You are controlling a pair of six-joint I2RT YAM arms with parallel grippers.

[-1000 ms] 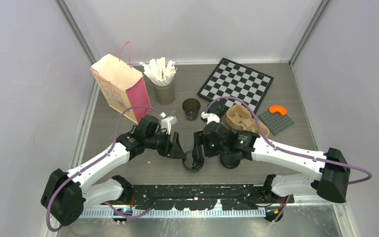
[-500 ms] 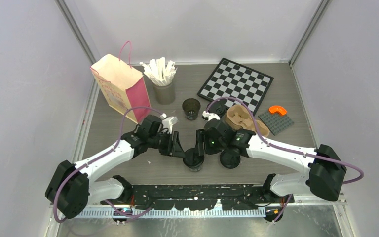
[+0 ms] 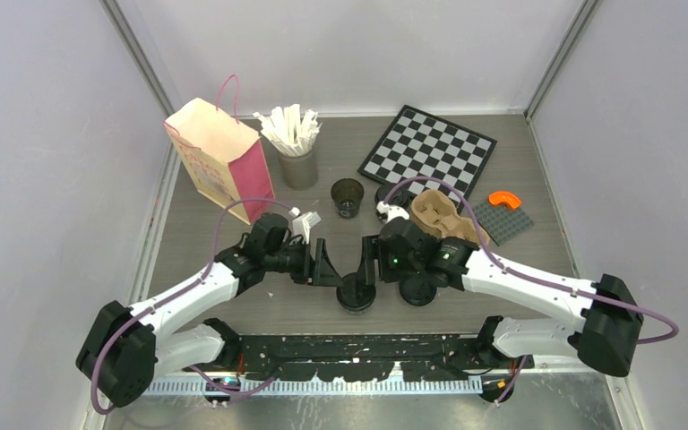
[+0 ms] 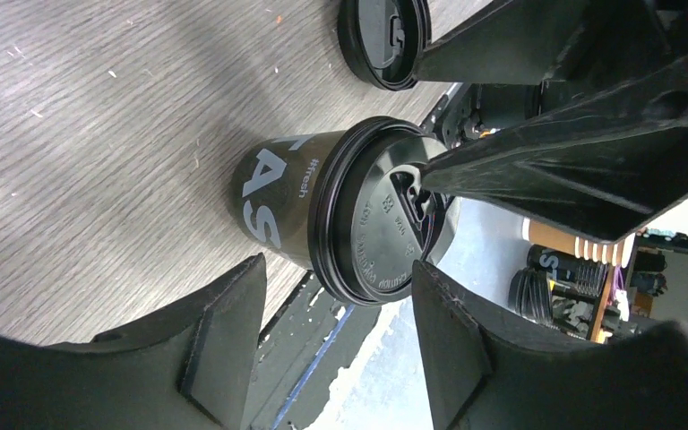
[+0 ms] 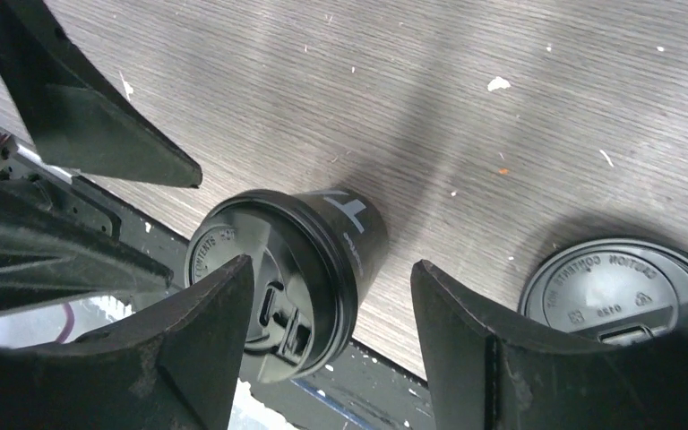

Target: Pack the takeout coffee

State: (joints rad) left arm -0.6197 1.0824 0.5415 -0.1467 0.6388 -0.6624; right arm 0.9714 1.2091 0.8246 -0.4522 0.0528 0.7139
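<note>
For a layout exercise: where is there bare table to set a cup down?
Bare: at the back between stirrer cup and chessboard; between bag and left arm; between grey baseplate and right arm. Crowded: centre, around lidded cup, loose lid and carrier.

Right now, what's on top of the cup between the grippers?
A black lid caps the cup. Whatever is inside the cup is hidden by it.

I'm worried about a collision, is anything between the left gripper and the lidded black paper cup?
Nothing visible: the lidded black paper cup stands directly before the open left gripper. The right gripper flanks it opposite.
</note>
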